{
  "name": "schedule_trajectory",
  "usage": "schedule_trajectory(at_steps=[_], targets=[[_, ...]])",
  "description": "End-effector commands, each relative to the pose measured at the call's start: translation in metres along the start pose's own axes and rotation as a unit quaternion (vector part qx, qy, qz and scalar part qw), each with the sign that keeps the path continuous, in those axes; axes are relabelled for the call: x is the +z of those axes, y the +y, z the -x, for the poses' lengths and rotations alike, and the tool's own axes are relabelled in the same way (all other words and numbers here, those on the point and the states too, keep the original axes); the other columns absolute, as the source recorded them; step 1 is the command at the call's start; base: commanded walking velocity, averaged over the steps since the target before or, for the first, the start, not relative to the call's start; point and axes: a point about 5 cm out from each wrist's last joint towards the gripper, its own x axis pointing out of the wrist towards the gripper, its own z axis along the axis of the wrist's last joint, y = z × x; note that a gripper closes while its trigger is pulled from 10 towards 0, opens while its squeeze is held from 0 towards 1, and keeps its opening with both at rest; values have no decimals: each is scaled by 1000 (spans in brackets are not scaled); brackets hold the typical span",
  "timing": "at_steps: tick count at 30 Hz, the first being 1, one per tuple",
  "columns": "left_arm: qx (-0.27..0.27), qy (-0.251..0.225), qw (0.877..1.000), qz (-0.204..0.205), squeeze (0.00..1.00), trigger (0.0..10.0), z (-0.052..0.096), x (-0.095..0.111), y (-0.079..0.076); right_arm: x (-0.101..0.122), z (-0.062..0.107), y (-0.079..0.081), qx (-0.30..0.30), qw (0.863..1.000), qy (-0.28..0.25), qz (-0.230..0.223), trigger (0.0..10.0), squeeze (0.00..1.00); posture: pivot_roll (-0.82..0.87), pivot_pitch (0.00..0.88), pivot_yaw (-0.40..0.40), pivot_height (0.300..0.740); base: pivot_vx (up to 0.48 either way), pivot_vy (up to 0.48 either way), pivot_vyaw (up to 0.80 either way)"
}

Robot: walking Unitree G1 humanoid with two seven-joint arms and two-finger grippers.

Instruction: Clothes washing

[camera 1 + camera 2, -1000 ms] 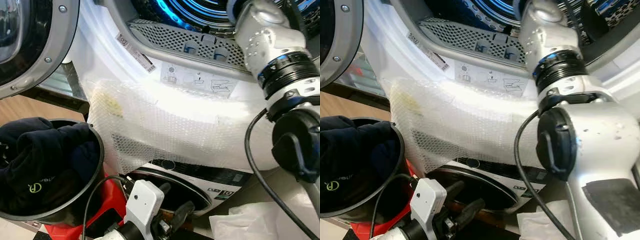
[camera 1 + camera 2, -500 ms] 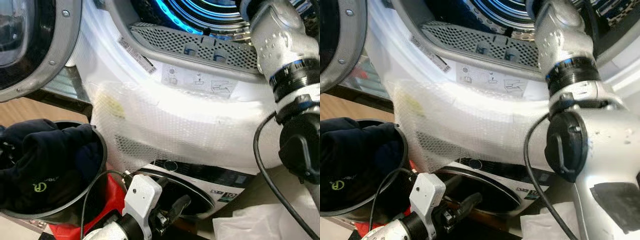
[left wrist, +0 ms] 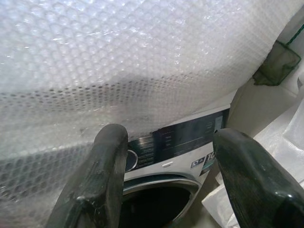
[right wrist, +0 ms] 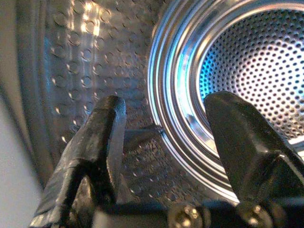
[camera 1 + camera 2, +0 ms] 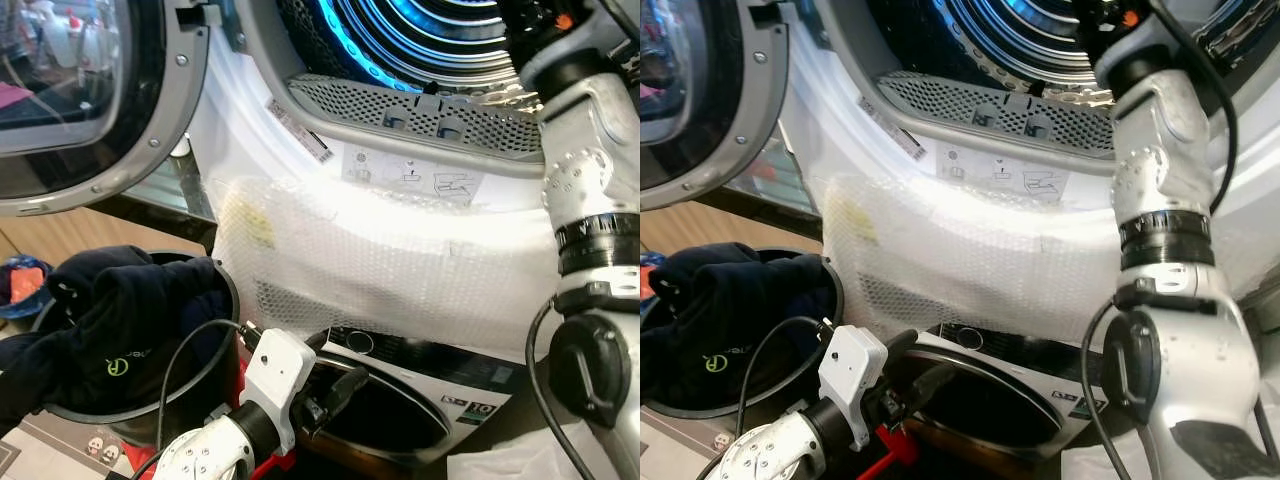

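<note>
Basket: a round black basket (image 5: pixel 215 300) stands low at the robot's left, before the machine, on the floor.
Basket contents: dark navy clothes (image 5: pixel 120 320), heaped above the rim and spilling over its near left edge; a small green logo shows on the cloth.
Drum: the steel drum (image 4: pixel 247 80) of the upper machine is lit blue, its wall full of small holes; no cloth can be seen in the part that shows.
Door: the round door (image 5: pixel 90 100) is swung open to the left.
Bubble wrap: a sheet of bubble wrap (image 5: pixel 400 270) hangs over the white front under the drum's opening.
Lower machine: a second washer (image 5: pixel 420 370) sits below, its dark panel peeking out under the wrap.
Right gripper (image 4: pixel 164 137): reaches into the drum, fingers apart, nothing between them.
Left gripper (image 3: pixel 166 180): low beside the basket, facing the bubble wrap, fingers apart and empty.
</note>
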Motion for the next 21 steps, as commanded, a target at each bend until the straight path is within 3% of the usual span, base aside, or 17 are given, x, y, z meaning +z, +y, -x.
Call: schedule_trajectory(at_steps=[1, 3, 11, 12, 13, 17, 19, 21], targets=[[0, -6, 1000, -10, 0, 10000, -2, 1, 3, 10, 6, -2, 8, 1000, -18, 4, 10000, 0, -12, 24, -39, 740, 0, 0, 0], [7, -12, 1000, -19, 0, 10000, -5, 1, 8, 10, 21, 0, 26, 999, -22, -2, 10000, 0, -16, 9, -34, 740, 0, 0, 0], [21, -26, 999, -34, 0, 10000, -11, 3, 20, 9, 56, 14, 89, 995, -34, -23, 10000, 0, -21, 0, -21, 740, 0, 0, 0], [27, -31, 998, -40, 0, 10000, -12, 4, 24, 5, 69, 20, 110, 993, -17, -35, 10000, 0, -24, 0, -19, 740, 0, 0, 0], [27, -31, 998, -40, 0, 10000, -12, 4, 24, 5, 69, 20, 110, 993, -17, -35, 10000, 0, -24, 0, -19, 740, 0, 0, 0], [35, -37, 998, -46, 0, 10000, -14, 5, 28, -6, 96, 26, 121, 992, 12, -42, 10000, 0, -25, 0, -19, 740, 0, 0, 0], [39, -44, 997, -51, 0, 10000, -15, 5, 31, -16, 118, 33, 136, 988, 53, -46, 10000, 0, -23, 0, -21, 740, 0, 0, 0], [44, -45, 997, -53, 0, 10000, -15, 5, 33, -24, 130, 34, 131, 988, 72, -48, 10000, 0, -25, 0, -22, 740, 0, 0, 0]])
